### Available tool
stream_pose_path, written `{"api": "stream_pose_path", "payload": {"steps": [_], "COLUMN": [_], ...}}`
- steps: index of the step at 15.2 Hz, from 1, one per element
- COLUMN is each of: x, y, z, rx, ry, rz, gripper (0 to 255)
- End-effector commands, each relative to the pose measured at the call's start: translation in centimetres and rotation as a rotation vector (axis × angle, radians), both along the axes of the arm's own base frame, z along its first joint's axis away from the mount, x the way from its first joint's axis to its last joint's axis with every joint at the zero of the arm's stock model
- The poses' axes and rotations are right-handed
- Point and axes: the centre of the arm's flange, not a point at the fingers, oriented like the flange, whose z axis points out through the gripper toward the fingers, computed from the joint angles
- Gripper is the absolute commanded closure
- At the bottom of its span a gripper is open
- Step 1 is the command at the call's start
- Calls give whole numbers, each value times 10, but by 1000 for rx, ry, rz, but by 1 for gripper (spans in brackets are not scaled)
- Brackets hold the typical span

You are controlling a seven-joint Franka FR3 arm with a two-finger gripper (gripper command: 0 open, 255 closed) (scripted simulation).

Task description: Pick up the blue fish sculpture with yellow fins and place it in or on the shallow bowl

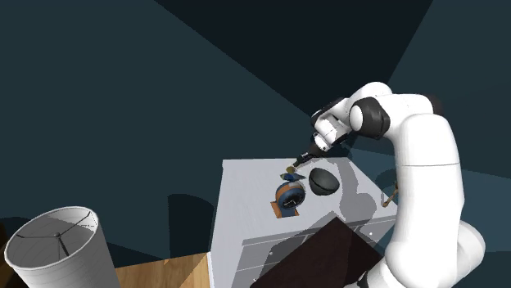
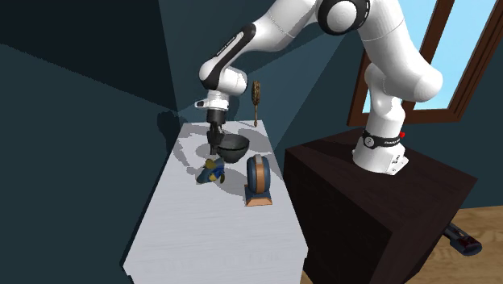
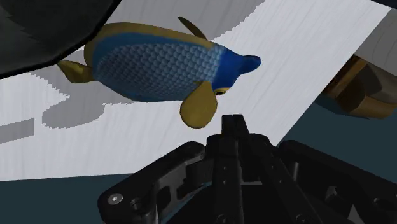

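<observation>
1. One arm reached from the right of the shoulder view toward the middle of the frame. Its gripper (image 1: 305, 155) hung over the pale table (image 1: 241, 221). The fish (image 1: 290, 170) showed as a small yellowish shape just below and left of it. The dark, rounded bowl (image 1: 323, 181) sat just right of the fish, and a blue and orange disc (image 1: 288, 197) stood lower in the frame.

2. In the second exterior view, the gripper (image 2: 214, 147) pointed down in the upper middle of the frame, just beside the left rim of the bowl (image 2: 233, 148). The fish (image 2: 211, 171) lay on the table (image 2: 209, 234) straight below the gripper in the frame, apart from it and to the lower left of the bowl. The disc (image 2: 258, 181) stood upright to the right of the fish.

3. In the wrist view, the gripper (image 3: 234, 118) had its black fingers pressed together, pinching nothing. The fish (image 3: 159, 63) lay just beyond the tips, untouched. Its long axis ran across the line of the fingers, with the blue nose toward the disc (image 3: 356, 89) and the tail toward the bowl (image 3: 38, 32). The body was a glossy oval with a fine scale pattern, a yellow back edge and yellow fins. By my judgement, the fingers would need to spread and straddle the narrow body across that axis.
</observation>
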Motion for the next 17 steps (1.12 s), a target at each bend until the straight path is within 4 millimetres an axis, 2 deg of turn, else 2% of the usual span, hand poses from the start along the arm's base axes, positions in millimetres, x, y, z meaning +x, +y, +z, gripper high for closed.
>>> {"api": "stream_pose_path", "payload": {"steps": [1, 3, 4, 5, 8, 9, 16, 17], "x": [0, 17, 9, 9, -9, -11, -1, -1], "y": [0, 39, 26, 26, 33, 33, 36, 36], "z": [0, -9, -8, -8, -30, -32, -71, -71], "rx": [0, -367, -193, -193, -540, -577, -577, -577], "ry": [0, -2, 9, 9, -138, -154, -154, -154], "rz": [0, 505, 252, 252, 799, 858, 858, 858], "gripper": [0, 0, 0, 0, 0, 0, 0, 0]}}
